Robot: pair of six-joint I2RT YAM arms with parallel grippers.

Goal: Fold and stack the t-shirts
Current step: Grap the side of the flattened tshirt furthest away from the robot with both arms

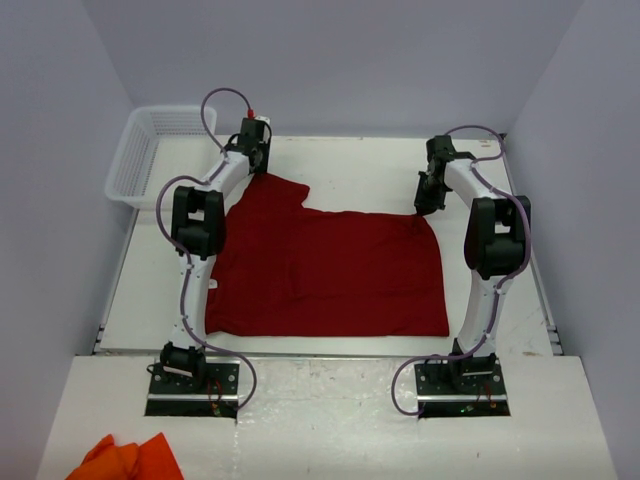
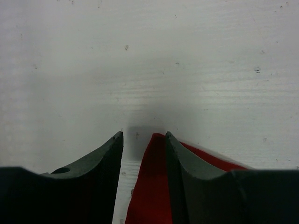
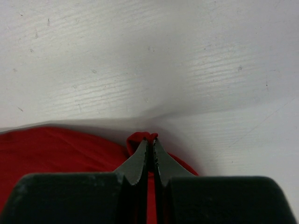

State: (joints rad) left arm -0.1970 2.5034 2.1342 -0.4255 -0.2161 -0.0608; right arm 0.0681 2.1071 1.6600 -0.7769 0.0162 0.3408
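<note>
One dark red t-shirt [image 1: 330,270] lies spread across the white table [image 1: 370,165], partly folded, with a sleeve corner sticking out at the far left. My left gripper [image 1: 262,170] is down at that far-left corner. In the left wrist view its jaws [image 2: 144,135] stand apart, and a strip of the t-shirt [image 2: 149,186] lies between them against the right finger. My right gripper [image 1: 422,208] is at the shirt's far-right corner. In the right wrist view it [image 3: 150,140] is shut on a pinched fold of the t-shirt [image 3: 56,149].
A white plastic basket [image 1: 145,150] stands at the table's far-left corner. An orange cloth [image 1: 125,460] lies on the near ledge at bottom left. Both arm bases sit at the near edge.
</note>
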